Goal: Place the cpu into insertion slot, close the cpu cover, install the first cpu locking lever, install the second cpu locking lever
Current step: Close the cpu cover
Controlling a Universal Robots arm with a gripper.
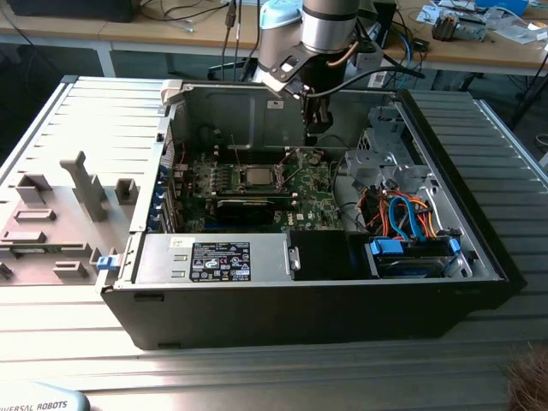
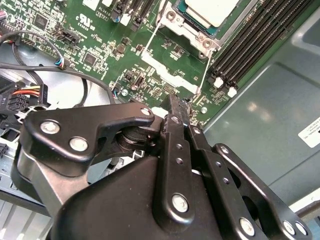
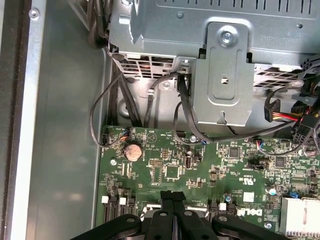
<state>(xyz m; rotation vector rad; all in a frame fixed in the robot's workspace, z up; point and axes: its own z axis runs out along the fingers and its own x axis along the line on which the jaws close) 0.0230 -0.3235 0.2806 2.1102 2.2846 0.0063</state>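
Gripper (image 1: 315,127) hangs inside the open computer case (image 1: 257,317), low over the green motherboard (image 1: 312,193). It is just to the exterior view's right of the insertion slot (image 1: 244,176) and a little farther back. Fingers (image 2: 176,130) are pressed together with nothing between them. The cpu (image 2: 210,9) lies silver side up in the insertion slot, apart from the gripper. Two thin wire levers (image 2: 206,71) stick out loose beside the slot.
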